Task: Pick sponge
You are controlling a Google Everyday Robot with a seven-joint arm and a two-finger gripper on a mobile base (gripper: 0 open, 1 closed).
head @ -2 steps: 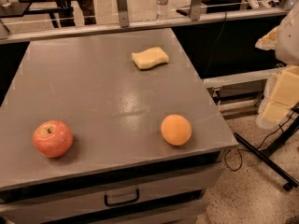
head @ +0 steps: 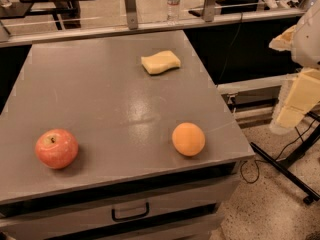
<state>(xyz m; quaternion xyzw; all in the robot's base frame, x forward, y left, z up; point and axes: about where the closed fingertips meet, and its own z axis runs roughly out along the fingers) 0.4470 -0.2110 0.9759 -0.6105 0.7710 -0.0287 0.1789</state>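
Observation:
The sponge point(head: 161, 62) is a pale yellow foam block with wavy edges. It lies flat on the far right part of the grey table point(head: 115, 104). My gripper point(head: 294, 69) hangs off the table's right side, well right of the sponge and over the floor. Its pale yellow wedge fingers point(head: 300, 98) stand apart and hold nothing.
An orange point(head: 188, 139) sits near the table's front right corner and a red apple point(head: 56, 148) at the front left. A water bottle point(head: 173, 0) stands behind a rail beyond the table. A drawer handle point(head: 130, 213) shows below the front edge. Black stand legs point(head: 285, 171) cross the floor at right.

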